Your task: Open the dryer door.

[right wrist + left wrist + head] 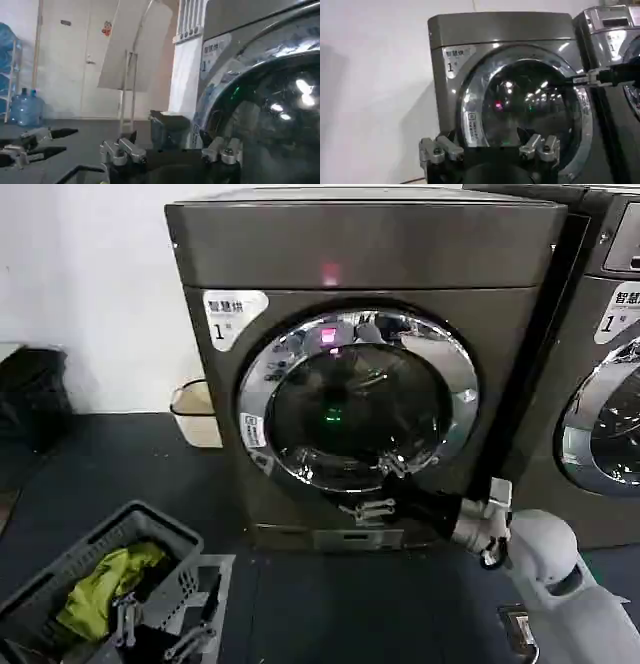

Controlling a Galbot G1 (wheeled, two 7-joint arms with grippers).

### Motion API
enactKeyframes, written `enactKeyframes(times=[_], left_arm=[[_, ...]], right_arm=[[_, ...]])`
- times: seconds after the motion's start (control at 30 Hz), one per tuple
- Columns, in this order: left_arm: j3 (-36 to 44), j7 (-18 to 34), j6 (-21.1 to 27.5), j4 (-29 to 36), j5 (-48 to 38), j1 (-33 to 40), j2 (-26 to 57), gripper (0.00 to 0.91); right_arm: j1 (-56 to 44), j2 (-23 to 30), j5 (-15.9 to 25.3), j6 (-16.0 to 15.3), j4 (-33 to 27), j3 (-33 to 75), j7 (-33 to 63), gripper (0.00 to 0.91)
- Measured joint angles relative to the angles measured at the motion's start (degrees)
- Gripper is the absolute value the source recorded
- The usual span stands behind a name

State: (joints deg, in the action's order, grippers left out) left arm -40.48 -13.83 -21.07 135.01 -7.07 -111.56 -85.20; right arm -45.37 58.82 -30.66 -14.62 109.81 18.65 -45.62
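Observation:
The dryer door [357, 399] is a round porthole with a wide chrome rim and dark glass, lying flush in the grey dryer's front. My right gripper [385, 484] reaches in from the lower right and is open at the door's lower right rim; whether it touches the rim I cannot tell. In the right wrist view its fingers [122, 151] stand wide apart with nothing between them, and the door [270, 115] is close beside. My left gripper [165, 616] hangs low at the left, open and empty. Its wrist view faces the door [530, 105] from farther back, where the right gripper [572, 80] shows at the rim.
A grey basket [60, 569] holding yellow-green cloth [105, 584] sits on the dark floor at the front left, beside my left gripper. A beige bin [195, 412] stands left of the dryer. A similar machine [600, 384] adjoins on the right. Water bottles [25, 107] stand far off.

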Motion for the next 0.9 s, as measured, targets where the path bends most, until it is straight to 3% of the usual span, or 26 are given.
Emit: enactKeyframes(times=[0.37, 0.9], left_arm=[[-0.55, 1.47, 4.01, 1.99, -0.36, 0.53, -0.58, 0.907], [-0.79, 3.57, 8.84, 1.68, 0.81, 1.43, -1.27, 0.907]], right_arm=[[8.64, 5.54, 4.68, 5.36, -12.15, -7.99, 3.25, 0.907], [20.47, 15.05, 7.15, 5.33, -28.23, -17.37, 5.24, 0.907]])
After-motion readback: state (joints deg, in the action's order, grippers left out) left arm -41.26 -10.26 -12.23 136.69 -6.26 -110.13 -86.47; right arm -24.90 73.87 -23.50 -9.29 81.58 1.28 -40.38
